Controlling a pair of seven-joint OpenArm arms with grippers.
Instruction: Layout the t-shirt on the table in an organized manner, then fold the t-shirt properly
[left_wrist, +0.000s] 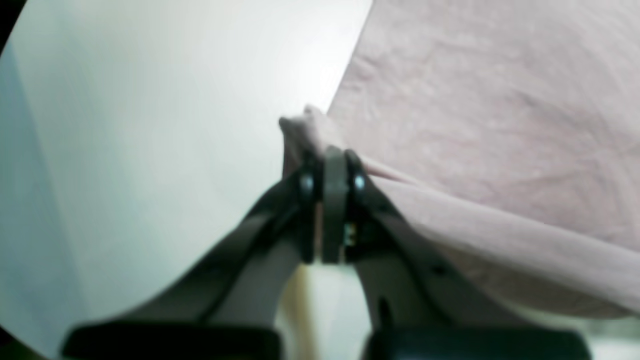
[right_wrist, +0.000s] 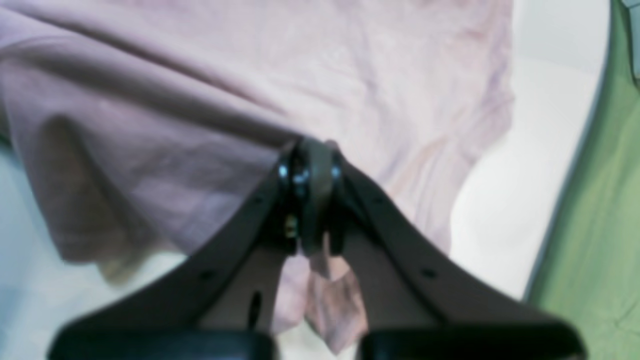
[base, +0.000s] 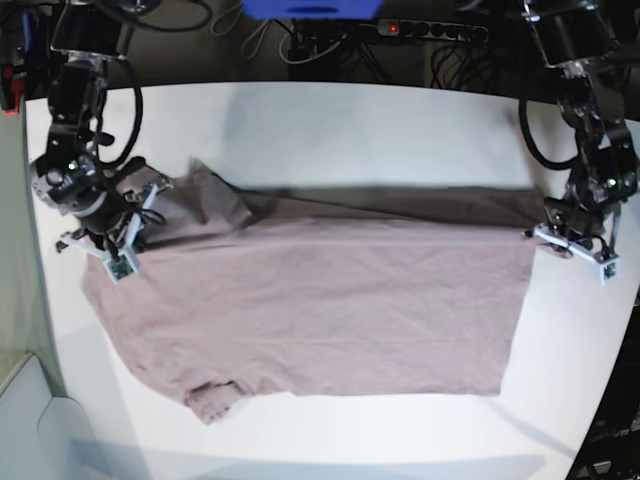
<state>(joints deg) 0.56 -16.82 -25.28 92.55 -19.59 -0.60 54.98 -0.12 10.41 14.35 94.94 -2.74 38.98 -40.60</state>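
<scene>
Right end effector (right_wrist: 307, 172), at centre frame in its wrist view, is clamped on a bunched edge of the t-shirt (base: 320, 300); left end effector (left_wrist: 332, 175) likewise pinches a corner. The shirt lies spread across the white worktop (base: 400, 120), far edge lifted taut between both. Judged step: laying out. The next move calls for an even, joint lowering.

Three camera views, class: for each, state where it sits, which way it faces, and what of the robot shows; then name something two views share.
Left wrist: on the left arm, facing along its shut fingers pinching the mauve-pink cotton t-shirt.
Right wrist: likewise, right fingers clamping cloth.
Base: high, looking down on the white table; both arms show.
Shared: the t-shirt.
</scene>
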